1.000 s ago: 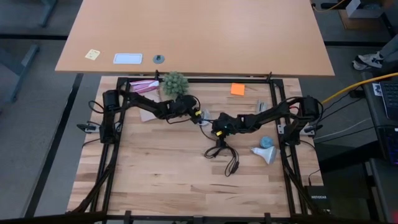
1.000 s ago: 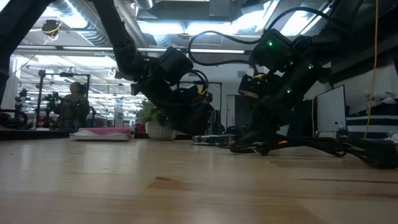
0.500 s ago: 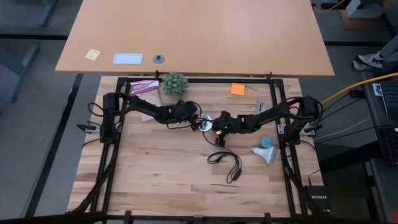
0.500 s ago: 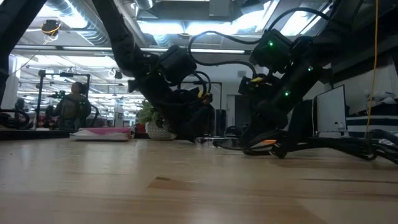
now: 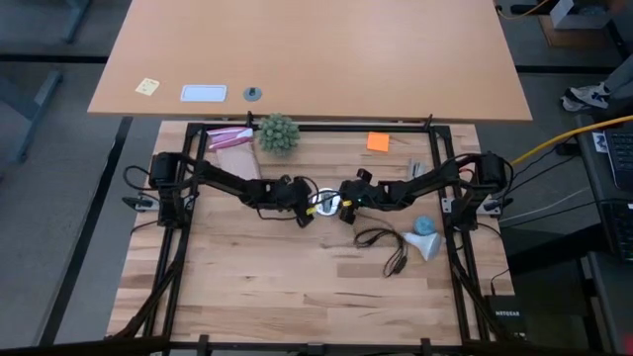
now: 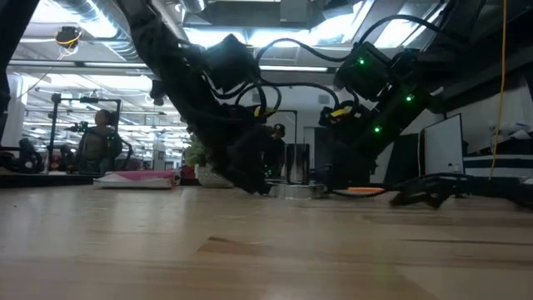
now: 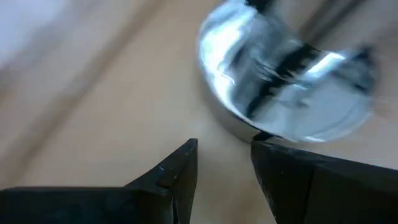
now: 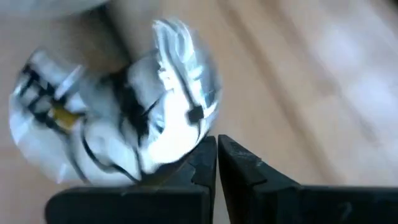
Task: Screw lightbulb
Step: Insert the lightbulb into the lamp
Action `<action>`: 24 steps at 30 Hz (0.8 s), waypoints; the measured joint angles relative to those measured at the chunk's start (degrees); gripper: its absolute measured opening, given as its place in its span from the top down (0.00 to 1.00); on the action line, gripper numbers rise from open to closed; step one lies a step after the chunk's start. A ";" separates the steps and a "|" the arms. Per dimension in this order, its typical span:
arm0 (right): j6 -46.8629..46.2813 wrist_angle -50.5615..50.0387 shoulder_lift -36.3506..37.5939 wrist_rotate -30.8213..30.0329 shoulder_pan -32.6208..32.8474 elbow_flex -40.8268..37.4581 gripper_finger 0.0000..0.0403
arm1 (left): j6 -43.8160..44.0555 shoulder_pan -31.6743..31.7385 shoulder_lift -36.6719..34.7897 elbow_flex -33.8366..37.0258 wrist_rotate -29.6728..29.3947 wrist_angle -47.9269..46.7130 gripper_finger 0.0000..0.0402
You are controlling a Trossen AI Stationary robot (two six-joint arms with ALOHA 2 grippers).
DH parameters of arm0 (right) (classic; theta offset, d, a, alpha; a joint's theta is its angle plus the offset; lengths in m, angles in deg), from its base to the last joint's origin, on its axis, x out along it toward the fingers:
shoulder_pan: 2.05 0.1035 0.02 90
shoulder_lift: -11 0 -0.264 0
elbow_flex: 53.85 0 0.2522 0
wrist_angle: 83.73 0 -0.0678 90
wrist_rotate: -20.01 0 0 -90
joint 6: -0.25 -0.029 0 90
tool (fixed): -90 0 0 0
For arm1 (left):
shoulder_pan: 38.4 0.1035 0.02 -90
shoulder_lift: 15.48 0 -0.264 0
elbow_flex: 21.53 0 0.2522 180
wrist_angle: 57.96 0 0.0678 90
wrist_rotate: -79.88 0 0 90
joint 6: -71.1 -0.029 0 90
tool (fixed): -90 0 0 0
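Near the socket disc [image 7: 292, 93] rim, right jaws shut, left jaws narrowly parted.

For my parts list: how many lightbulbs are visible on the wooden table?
1. The lightbulb lies near the right edge of the table, beside a small light-blue object. Another could be hidden from view.
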 joint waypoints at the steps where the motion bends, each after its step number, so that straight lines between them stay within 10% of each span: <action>1: -0.05 0.46 0.00 -0.66 0.00 0.09 0.94 | 0.09 -0.54 0.00 -0.01 0.33 0.31 0.64; 16: -0.13 -5.34 13.98 -0.08 0.23 0.23 0.94 | -5.22 -3.19 -12.92 -0.22 -1.30 -3.83 0.64; 24: -0.07 -18.12 30.77 3.58 0.23 0.26 0.94 | -6.10 -5.53 -15.94 -0.26 -0.24 17.09 0.64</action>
